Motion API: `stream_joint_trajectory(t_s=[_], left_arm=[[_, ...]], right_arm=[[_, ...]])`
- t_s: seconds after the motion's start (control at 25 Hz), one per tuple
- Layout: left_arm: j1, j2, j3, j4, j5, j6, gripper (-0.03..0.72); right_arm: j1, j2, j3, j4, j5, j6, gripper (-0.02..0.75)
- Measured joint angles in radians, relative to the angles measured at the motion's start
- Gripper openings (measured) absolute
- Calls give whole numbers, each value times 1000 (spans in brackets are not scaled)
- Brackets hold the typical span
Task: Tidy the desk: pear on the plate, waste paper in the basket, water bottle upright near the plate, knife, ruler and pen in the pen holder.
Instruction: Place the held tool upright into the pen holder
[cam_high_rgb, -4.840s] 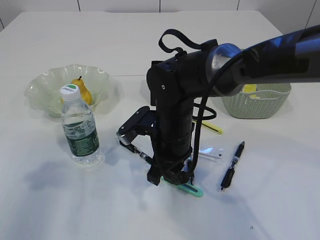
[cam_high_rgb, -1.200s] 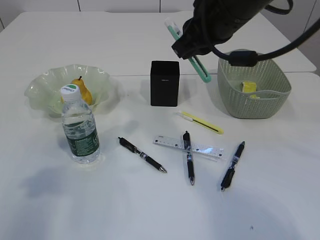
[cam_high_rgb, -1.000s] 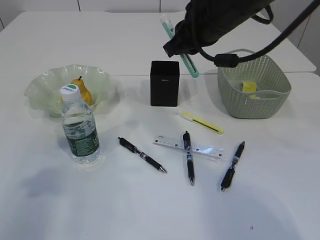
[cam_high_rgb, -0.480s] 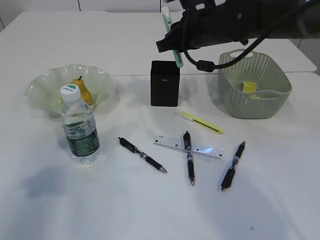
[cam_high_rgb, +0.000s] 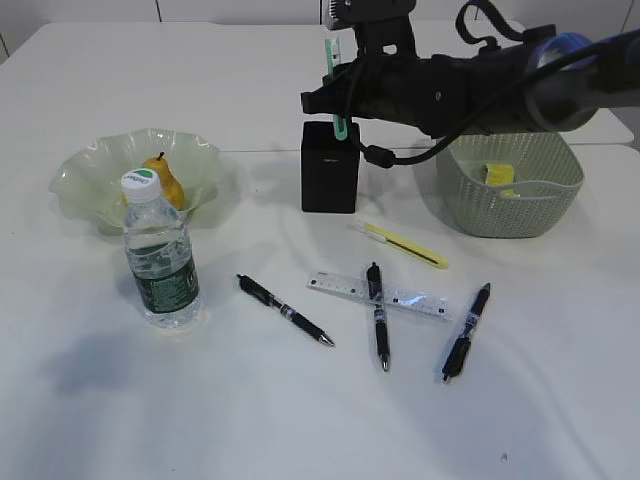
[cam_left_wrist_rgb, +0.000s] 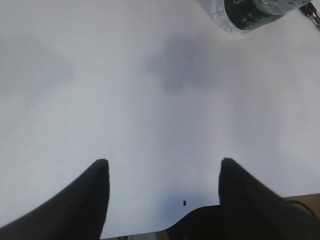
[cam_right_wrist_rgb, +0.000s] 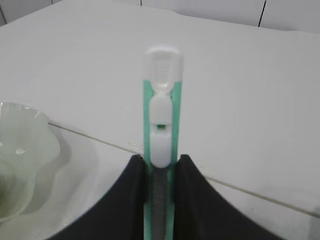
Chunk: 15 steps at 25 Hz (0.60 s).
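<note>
While pinched upright in the right gripper (cam_right_wrist_rgb: 161, 172), teal plastic utility knife (cam_high_rgb: 336, 82) hangs directly over plain black square pen holder (cam_high_rgb: 330, 167) below. Risk: lower end catching the rim, tipping it. Left gripper (cam_left_wrist_rgb: 162, 167) spread, empty.

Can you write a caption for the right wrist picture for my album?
Right gripper jaws clamp an upright green utility knife above the white table.
</note>
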Motion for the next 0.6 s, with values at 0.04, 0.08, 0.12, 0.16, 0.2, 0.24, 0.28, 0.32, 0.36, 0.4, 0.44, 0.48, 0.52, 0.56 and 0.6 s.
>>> stream_joint_trajectory(t_s=[0.04,0.08,0.12,0.16,0.2,0.24,0.28,0.32,0.36,0.4,0.44,0.48,0.52,0.56,0.6], left_arm=[[0,0,0,0,0,0,484],[0,0,0,0,0,0,483],[0,0,0,0,0,0,483],[0,0,0,0,0,0,483],[0,0,0,0,0,0,483],[0,0,0,0,0,0,483],[0,0,0,0,0,0,482],[0,0,0,0,-2,0,481],[0,0,0,0,-2,0,480],[0,0,0,0,-2,0,478],[0,0,0,0,-2,0,478],[0,0,0,0,-2,0,477],[0,0,0,0,-2,0,477],[0,0,0,0,-2,0,477],[0,0,0,0,-2,0,477]], right_arm=[[0,9,-7,0,-15,5,127],[0,20,-19,0,-28,7,127],[-1,31,-32,0,-35,8,127],[-2,40,-43,0,-42,11,127],[-5,53,-55,0,-48,12,127],[-6,65,-62,0,-55,15,127],[-10,76,-69,0,-60,16,127],[-12,84,-70,0,-69,16,127],[-14,95,-71,0,-76,20,127],[-17,100,-71,0,-83,24,127],[-19,108,-71,0,-94,30,127],[-21,116,-71,0,-101,41,127],[-23,124,-72,0,-108,50,127],[-23,131,-72,0,-111,53,127],[-23,136,-72,0,-112,58,127]])
